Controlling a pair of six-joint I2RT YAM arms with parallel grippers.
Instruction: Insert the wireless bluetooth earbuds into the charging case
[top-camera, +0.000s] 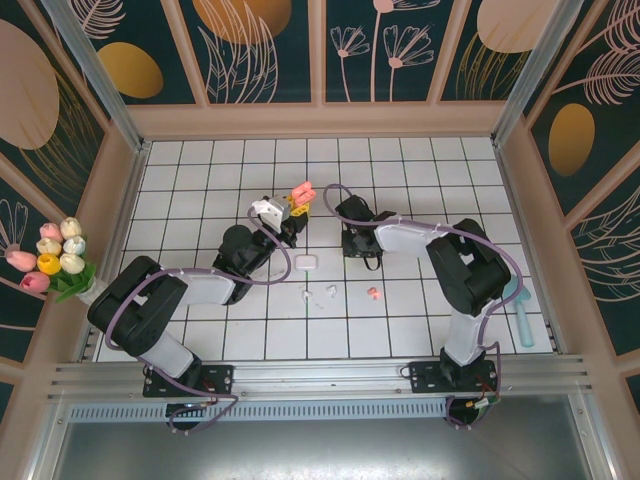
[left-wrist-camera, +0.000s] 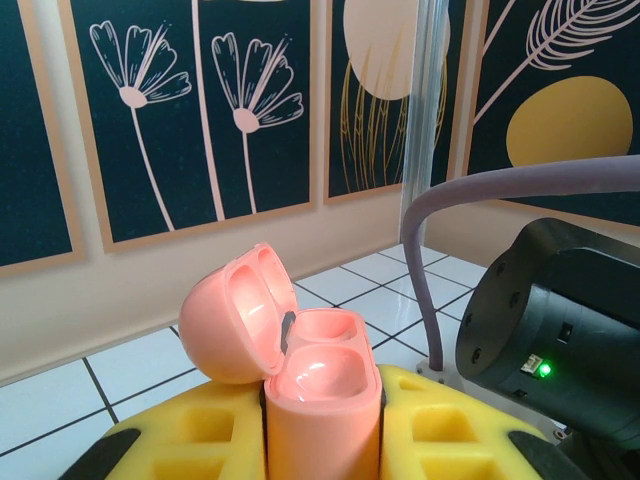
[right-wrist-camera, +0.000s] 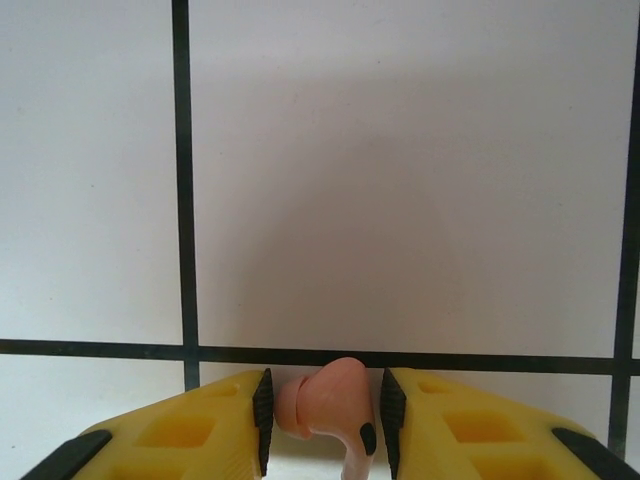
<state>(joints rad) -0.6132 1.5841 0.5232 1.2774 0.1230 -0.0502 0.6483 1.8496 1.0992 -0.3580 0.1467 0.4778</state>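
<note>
A salmon-pink charging case (left-wrist-camera: 320, 385) stands upright with its lid (left-wrist-camera: 235, 320) swung open, and both wells look empty. My left gripper (left-wrist-camera: 322, 405) is shut on its body; from above they are mid-floor, case (top-camera: 301, 191) and gripper (top-camera: 293, 205). My right gripper (right-wrist-camera: 325, 410) points down close over a tile, its pads part open on either side of a pink earbud (right-wrist-camera: 330, 400) whose stem points back toward the wrist. In the top view that gripper (top-camera: 361, 258) is just right of the case. Another pink earbud (top-camera: 373, 292) and two white earbuds (top-camera: 305, 294) (top-camera: 329, 292) lie on the tiles.
A small white case (top-camera: 306, 262) lies shut between the arms. A bunch of tulips (top-camera: 55, 255) stands at the left wall and a teal object (top-camera: 525, 315) lies by the right wall. The right arm's black wrist (left-wrist-camera: 560, 320) is close beside the pink case.
</note>
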